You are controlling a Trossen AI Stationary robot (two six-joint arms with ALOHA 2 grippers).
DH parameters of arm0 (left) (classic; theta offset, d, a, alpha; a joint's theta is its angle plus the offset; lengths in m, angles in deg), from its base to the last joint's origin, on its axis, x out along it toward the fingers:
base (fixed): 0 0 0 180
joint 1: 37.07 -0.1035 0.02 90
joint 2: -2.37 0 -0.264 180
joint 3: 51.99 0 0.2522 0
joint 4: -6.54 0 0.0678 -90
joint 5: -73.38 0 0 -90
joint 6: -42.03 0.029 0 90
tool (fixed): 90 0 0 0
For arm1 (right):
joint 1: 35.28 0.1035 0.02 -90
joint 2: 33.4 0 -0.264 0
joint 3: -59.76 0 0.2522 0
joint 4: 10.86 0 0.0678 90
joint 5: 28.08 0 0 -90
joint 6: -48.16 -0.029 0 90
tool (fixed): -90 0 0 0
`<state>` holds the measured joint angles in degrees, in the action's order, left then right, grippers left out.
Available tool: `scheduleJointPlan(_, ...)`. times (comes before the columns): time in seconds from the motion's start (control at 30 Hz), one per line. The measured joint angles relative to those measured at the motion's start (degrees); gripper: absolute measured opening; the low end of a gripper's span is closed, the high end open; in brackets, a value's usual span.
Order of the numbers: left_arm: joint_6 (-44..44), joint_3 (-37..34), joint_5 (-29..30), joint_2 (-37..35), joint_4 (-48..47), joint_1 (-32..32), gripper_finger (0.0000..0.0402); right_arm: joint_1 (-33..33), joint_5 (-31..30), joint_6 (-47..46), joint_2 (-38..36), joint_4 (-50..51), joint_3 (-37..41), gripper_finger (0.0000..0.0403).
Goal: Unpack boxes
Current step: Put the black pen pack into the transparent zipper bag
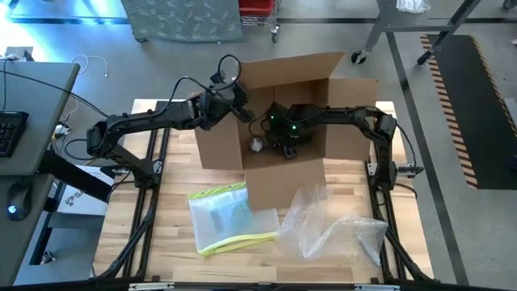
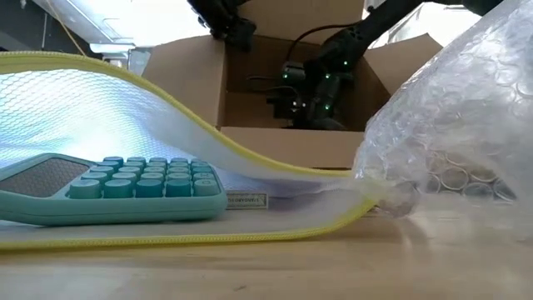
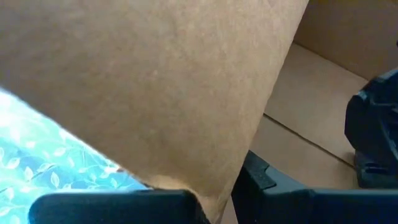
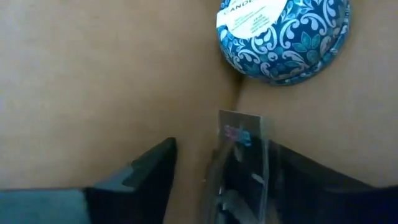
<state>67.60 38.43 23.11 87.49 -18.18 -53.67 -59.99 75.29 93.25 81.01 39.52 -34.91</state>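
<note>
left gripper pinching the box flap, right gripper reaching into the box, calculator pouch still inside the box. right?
Not quite. The calculator pouch is out on the table in front of the box, as the high view shows. The left gripper does pinch the flap and the right gripper is inside the box.

One brown corrugated cardboard carton [image 1: 283, 121], flaps open. One flat clear mesh sleeve with yellow edge [image 1: 226, 218]; one teal calculator [image 2: 117, 190] inside it. One crinkly clear bubble-wrap film [image 1: 335, 226]. One round blue-and-white patterned tin [image 4: 283, 37] inside the carton. One small clear plastic packet [image 4: 239, 168], also inside. Two dark robot arms. One light wooden table [image 1: 161, 259].
</note>
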Motion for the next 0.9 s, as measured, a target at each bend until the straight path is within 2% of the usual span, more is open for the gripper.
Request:
scheduleJointPlan(0.1,0.07,0.00,0.04,0.00,-0.02,0.01,0.0031,0.02,0.16,-0.19,0.04,0.07,-0.39,0.0154)
scheduleJointPlan(0.27,0.22,0.00,0.92,0.00,0.13,0.04,0.0031,0.00,0.17,-5.10,0.14,0.09,-2.83,0.0028)
scheduleJointPlan(0.3,-0.06,0.00,1.18,0.00,0.02,0.07,0.0031,0.01,0.14,-6.24,-0.16,0.07,-3.34,0.0015)
scheduleJointPlan(0.47,-4.74,0.05,1.09,-0.02,-2.80,-0.23,0.0031,1.78,-2.34,-10.35,-5.78,1.47,-3.21,0.0002)
scheduleJointPlan(0.63,-10.81,0.28,-0.49,-0.27,-9.40,-1.81,0.0031,6.49,-4.06,-11.57,-18.05,0.16,2.16,0.0000)
scheduleJointPlan(0.77,-13.18,0.07,-9.88,-0.02,-13.46,-5.89,0.0047,11.24,-8.56,-16.21,-30.39,-6.72,7.74,0.0000)
scheduleJointPlan(0.9,-15.18,-0.11,-19.80,0.17,-15.62,-10.19,0.0087,15.85,-9.26,-21.83,-41.12,-15.49,14.84,0.0000)
